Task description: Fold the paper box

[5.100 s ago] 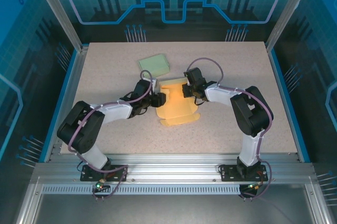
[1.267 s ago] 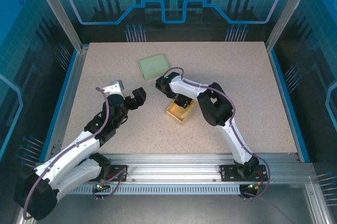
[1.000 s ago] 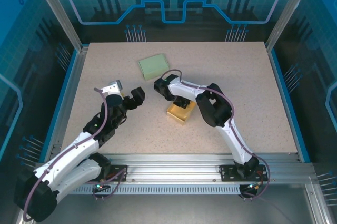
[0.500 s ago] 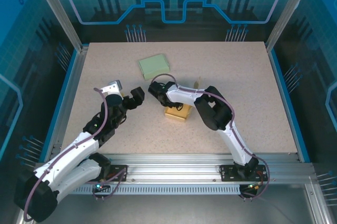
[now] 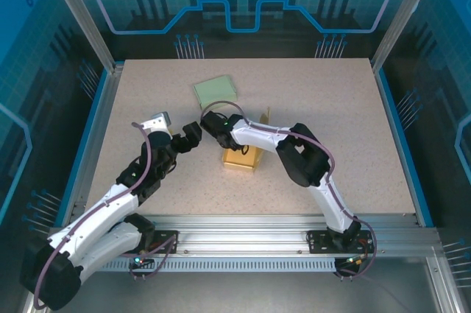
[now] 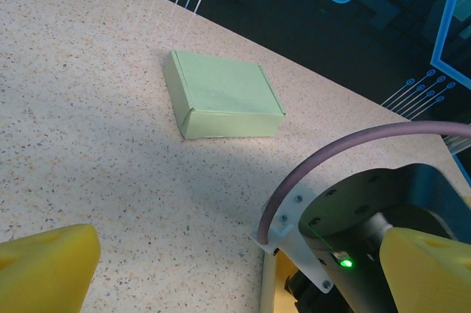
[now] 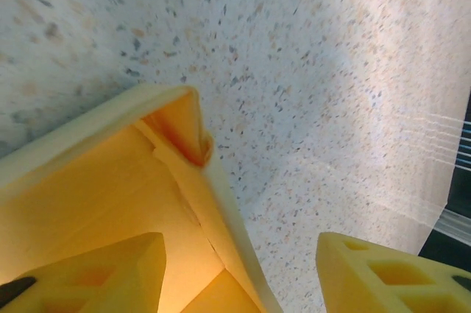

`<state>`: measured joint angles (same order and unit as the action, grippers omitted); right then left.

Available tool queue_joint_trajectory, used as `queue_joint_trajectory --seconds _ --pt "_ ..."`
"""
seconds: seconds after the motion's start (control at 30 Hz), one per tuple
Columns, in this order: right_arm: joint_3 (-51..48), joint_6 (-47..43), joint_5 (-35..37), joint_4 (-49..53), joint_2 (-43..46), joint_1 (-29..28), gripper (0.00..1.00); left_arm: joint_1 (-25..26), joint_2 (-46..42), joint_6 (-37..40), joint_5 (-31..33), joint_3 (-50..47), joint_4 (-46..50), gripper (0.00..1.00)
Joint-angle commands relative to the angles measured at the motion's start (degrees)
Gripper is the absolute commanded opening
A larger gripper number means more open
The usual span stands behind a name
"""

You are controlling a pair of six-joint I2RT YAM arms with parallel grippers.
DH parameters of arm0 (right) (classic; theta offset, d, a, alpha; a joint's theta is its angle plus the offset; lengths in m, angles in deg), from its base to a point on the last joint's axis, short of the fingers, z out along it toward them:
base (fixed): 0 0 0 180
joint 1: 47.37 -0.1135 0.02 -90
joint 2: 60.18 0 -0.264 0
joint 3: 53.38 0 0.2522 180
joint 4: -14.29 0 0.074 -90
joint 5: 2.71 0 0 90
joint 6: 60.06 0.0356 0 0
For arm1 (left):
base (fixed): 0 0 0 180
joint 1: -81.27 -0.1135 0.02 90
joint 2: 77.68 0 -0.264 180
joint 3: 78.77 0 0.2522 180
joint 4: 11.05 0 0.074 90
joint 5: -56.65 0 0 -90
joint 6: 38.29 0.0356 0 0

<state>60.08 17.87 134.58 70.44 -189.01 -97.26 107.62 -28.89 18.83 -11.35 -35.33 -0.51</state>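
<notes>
The yellow paper box (image 5: 240,160) lies partly folded at mid-table, its walls raised and one flap (image 5: 264,117) standing up along its right side. My right gripper (image 5: 229,143) hangs over the box's left end. In the right wrist view it (image 7: 243,276) is open and straddles a box wall (image 7: 221,202), with one finger (image 7: 96,276) inside the box and the other (image 7: 390,276) outside, neither pressing on it. My left gripper (image 5: 175,127) stands open just left of the box, nothing between its fingertips (image 6: 44,265).
A closed green box (image 5: 215,90) lies on the table behind the grippers, flat and apart from them (image 6: 224,96). The right arm's wrist (image 6: 368,232) fills the space close in front of my left gripper. Blue rails edge the table (image 5: 331,85).
My right gripper has opened and let go of the box wall while shifting left. The yellow box has slid a little left with it. The left arm has risen and moved aside.
</notes>
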Motion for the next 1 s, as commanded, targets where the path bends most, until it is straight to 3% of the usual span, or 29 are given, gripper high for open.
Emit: queue_joint_trajectory --seconds 0.0,0.2,0.4,0.5,0.57,0.7,0.87,0.97 --pt "0.5 -0.9 -0.4 0.7 5.2 -1.7 0.59 -0.5 0.0 1.4 -0.4 1.1 0.7 0.98" --pt "3.9 3.1 -0.2 3.8 12.0 -2.4 0.59 -1.0 -0.1 1.7 -0.3 1.0 1.6 0.96" --pt "2.4 20.0 0.3 10.5 26.8 -3.6 0.68 -1.8 4.1 3.0 -2.4 2.4 3.0 0.93" --pt "-5.6 28.5 0.5 10.5 37.7 -5.0 0.83 -1.9 8.3 4.0 -6.0 3.4 2.2 0.87" --pt "-12.6 35.0 -0.6 9.6 45.6 -5.4 1.00 -1.9 12.3 5.6 -9.0 4.6 2.2 0.83" --pt "-25.3 44.1 -3.4 8.6 58.1 -4.8 1.00 -1.9 21.1 9.1 -12.9 7.7 4.6 0.62" --pt "-36.9 58.1 -1.3 13.0 69.1 -1.4 1.00 -1.5 31.8 9.5 -18.0 9.0 1.9 0.50" --pt "-42.6 62.6 -4.0 12.6 74.2 2.8 1.00 -0.3 36.1 9.0 -18.1 9.0 1.1 0.49"
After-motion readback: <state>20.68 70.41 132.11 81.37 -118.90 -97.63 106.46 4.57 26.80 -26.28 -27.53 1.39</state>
